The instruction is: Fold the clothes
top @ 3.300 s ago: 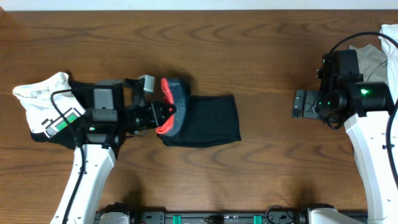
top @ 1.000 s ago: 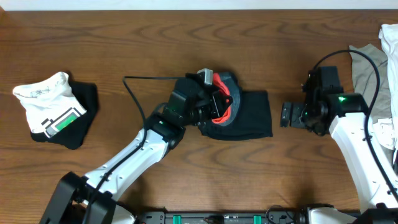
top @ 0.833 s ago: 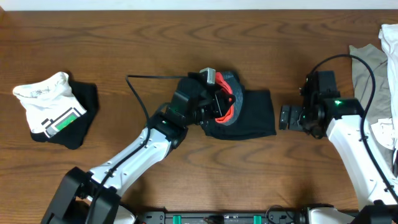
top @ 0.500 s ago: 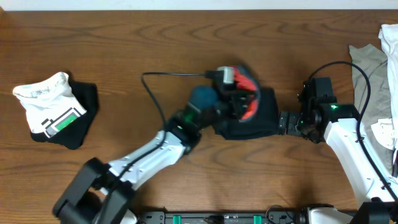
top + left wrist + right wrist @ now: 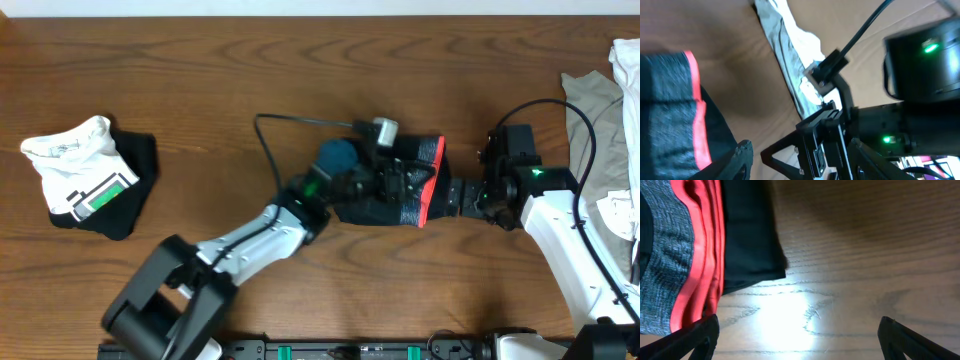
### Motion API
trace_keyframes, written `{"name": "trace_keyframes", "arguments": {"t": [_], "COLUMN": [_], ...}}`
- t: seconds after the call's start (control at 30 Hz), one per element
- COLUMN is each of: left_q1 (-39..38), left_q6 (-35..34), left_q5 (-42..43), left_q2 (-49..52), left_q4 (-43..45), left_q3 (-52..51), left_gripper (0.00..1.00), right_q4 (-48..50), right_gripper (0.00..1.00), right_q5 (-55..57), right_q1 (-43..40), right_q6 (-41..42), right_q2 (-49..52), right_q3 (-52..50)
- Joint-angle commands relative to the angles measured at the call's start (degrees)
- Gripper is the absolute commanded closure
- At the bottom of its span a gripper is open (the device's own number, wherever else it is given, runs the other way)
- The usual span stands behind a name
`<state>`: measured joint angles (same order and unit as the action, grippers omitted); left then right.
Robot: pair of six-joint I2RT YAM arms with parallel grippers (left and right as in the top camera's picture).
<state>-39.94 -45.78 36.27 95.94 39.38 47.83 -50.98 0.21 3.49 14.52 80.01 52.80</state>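
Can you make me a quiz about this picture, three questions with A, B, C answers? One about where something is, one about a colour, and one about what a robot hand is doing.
1. Where is the white top with the green patch?
A. left end of the table
B. middle
C. right end

2. What colour is the stripe on the black pants?
A. blue
B. red
C. yellow

3. The right gripper is:
A. open
B. shut on the pants
C. shut on a sock

Answers: 1 A, it lies far left in the overhead view. 2 B, a red band runs along the waistband. 3 A, its fingers stand wide apart, clamping nothing.
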Motion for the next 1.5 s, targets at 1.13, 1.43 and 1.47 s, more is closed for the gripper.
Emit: {"name": "trace_keyframes", "arguments": {"t": [1.13,1.43,1.47], "left_q1": [15.6,15.6,15.6], "left_q6": [25.4,25.4,25.4], "left_q5": [-25.6,-25.6,-25.6], "left_q2": [-7.9,-7.9,-7.9], "left_q4": [-60.1,-60.3,-60.3], "left_q3": [1.1,1.1,1.1], "left_gripper": [0.37,0.37,0.37], "right_q4": [14.4,13.7,13.7], "right_gripper": [0.21,0.36,0.36], "right_q5": [-32.2,-32.4,-32.4], "right_q1": [1.8,1.9,2.1], "right_q6": [-1.2,0.3,0.3], "right_q2": [9.7,9.7,9.7], "right_q3": [-4.6,-4.8,-4.9]}}
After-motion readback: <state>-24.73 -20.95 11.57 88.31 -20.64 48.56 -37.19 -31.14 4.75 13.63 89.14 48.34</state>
